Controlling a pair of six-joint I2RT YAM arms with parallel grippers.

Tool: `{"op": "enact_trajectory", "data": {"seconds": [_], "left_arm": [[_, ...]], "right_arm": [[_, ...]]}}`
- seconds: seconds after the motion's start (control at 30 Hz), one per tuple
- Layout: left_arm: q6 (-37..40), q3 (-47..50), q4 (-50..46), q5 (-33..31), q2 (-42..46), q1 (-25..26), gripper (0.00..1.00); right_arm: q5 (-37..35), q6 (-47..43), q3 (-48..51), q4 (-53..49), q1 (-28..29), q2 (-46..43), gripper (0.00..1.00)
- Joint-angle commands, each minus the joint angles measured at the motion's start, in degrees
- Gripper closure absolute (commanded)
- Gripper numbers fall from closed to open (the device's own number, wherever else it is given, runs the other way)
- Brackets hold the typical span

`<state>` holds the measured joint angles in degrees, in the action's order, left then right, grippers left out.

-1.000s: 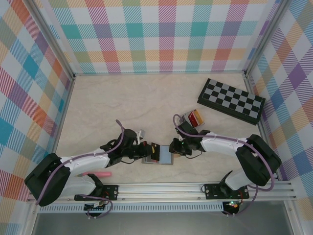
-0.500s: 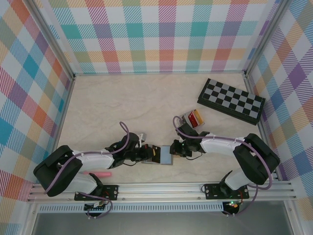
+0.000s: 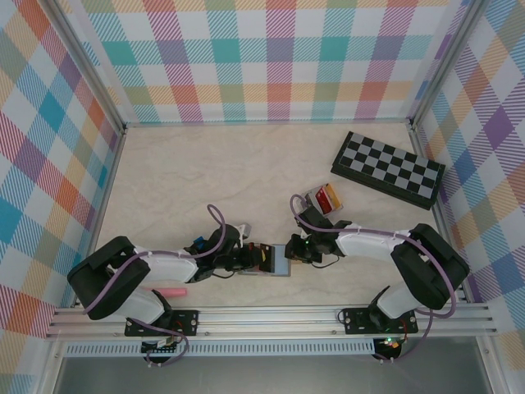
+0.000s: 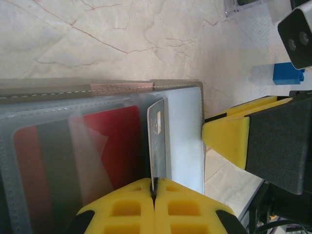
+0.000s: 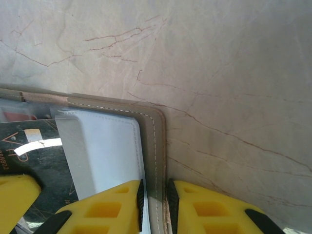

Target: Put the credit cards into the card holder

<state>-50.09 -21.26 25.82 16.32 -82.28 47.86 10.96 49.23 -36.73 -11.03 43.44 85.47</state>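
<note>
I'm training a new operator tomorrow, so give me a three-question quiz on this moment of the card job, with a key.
1. True or false: the left gripper is shut on a thin card at the open card holder.
2. What is between the right gripper's jaws? A) nothing, its jaws stand wide open; B) the card holder's stitched edge; C) a spoon.
3. Fill in, from the left wrist view: the sleeved card lying under the clear plastic is mostly ___.

Key: 1 true; 2 B; 3 red.
</note>
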Motion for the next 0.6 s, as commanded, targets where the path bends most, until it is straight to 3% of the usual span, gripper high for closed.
{"op": "enact_trajectory", "data": {"seconds": [0.0, 0.3, 0.4, 0.57], "left_arm": [[-0.4, 0.5, -2.5, -2.9, -0.3, 0.7, 0.97], [4.8, -5.7, -9.1, 2.2, -3.7, 2.2, 0.84], [5.4, -7.4, -12.2, 1.6, -4.2, 3.3, 0.73], [5.9, -10.4, -16.3, -0.3, -5.0, 5.0, 0.65]], "right_arm": [[0.3, 0.8, 1.0, 0.5, 0.2, 2.0, 0.77], [0.7, 1.5, 0.9, 1.1, 0.3, 2.2, 0.77], [0.7, 2.3, 1.0, 1.6, 0.3, 1.9, 0.77], [0.1, 4.3, 1.2, 1.7, 0.3, 1.1, 0.78]]}}
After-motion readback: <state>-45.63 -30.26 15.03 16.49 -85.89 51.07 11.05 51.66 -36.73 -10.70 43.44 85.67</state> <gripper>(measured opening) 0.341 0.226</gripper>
